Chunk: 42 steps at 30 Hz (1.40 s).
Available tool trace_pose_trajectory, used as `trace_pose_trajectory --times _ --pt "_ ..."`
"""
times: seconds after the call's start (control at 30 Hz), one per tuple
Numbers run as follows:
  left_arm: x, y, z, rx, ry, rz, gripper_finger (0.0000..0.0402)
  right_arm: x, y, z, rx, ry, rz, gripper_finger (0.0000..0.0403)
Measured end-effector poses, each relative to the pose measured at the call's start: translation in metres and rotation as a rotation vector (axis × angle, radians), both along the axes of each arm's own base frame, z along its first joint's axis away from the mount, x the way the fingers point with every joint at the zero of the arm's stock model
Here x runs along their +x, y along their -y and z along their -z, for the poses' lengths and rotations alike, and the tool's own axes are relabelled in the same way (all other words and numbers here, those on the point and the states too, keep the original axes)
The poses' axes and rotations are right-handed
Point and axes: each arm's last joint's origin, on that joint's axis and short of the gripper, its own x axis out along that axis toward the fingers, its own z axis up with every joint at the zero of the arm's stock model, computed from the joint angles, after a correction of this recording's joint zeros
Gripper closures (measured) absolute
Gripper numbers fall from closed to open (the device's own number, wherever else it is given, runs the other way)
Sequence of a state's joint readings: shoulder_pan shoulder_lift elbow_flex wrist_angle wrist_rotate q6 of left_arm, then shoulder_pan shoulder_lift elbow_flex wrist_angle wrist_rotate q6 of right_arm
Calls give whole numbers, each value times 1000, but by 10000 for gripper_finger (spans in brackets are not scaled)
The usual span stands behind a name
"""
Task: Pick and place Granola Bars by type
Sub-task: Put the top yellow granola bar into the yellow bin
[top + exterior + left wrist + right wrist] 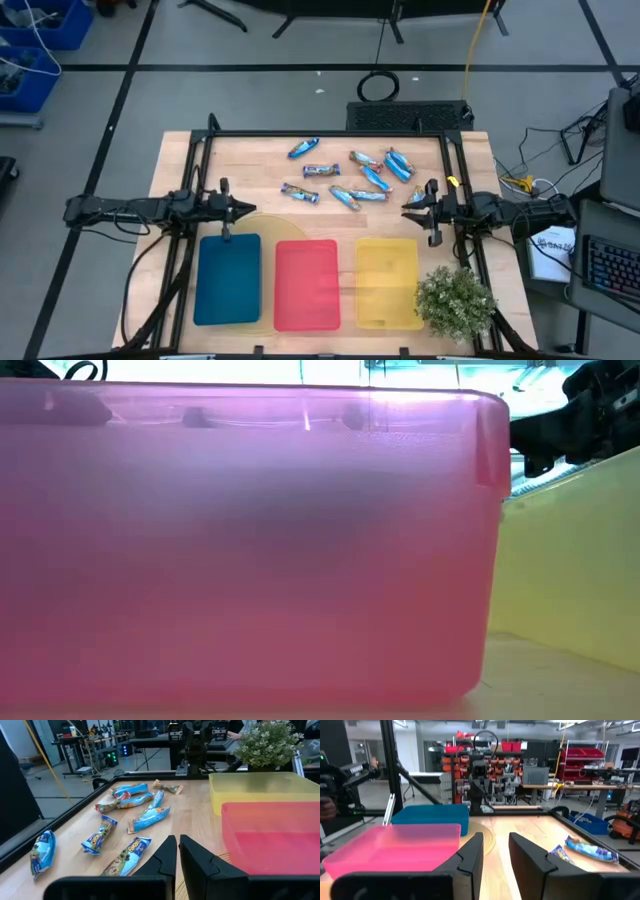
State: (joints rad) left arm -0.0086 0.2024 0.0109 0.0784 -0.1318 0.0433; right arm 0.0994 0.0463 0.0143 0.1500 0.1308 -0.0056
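Several granola bars (343, 176) in shiny blue wrappers lie scattered flat on the far half of the wooden table. They also show in the left wrist view (148, 818), and two bars show in the right wrist view. My left gripper (250, 208) hovers shut at the table's left, near the blue tray's far edge; its fingers (178, 851) point toward the bars. My right gripper (407, 204) hovers open at the table's right, beyond the yellow tray; its fingers (495, 849) point toward the left arm. Neither touches a bar.
Three flat trays sit side by side along the near edge: blue (228, 278), red (306, 284) and yellow (387, 282). A potted plant (455, 303) stands at the near right corner. A black frame (320, 133) borders the table. The red tray (240, 550) fills the low view.
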Motion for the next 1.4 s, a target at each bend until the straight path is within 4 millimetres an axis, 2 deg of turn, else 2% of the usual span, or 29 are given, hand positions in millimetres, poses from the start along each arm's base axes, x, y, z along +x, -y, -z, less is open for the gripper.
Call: trace_pose_trajectory --times 0.2,0.27,0.37,0.47,0.6,0.7,0.8,0.9,1.0,1.1,1.17,1.27,1.4 --pt "0 0 0 5 -1 0 371 -3 1 -16 -25 171 20 319" --pt "0 0 0 5 -1 0 371 -4 3 -19 -12 201 83 318" --pt "0 0 0 5 -1 0 371 -4 8 -18 31 167 278 318" --pt "0 0 0 5 -1 -1 371 1 11 -11 19 35 400 318" --pt "0 0 0 5 -1 -1 371 7 13 -56 12 -13 483 318" --pt "0 0 0 5 -1 -1 371 18 18 -81 -27 -147 636 318" --pt "0 0 0 5 -1 -1 371 28 25 -116 -56 -230 784 318" --pt "0 0 0 5 -1 -4 371 40 35 -144 -77 -355 851 319" --pt "0 0 0 5 -1 -5 371 53 48 -160 -46 -510 868 319" --pt "0 0 0 5 -1 -5 371 61 70 -167 3 -672 944 319" --pt "0 0 0 5 -1 -5 371 65 87 -167 55 -773 983 319" --pt "0 0 0 5 -1 -5 371 67 115 -160 178 -925 951 319" --pt "0 0 0 5 -1 -6 371 63 149 -150 319 -1023 942 319"
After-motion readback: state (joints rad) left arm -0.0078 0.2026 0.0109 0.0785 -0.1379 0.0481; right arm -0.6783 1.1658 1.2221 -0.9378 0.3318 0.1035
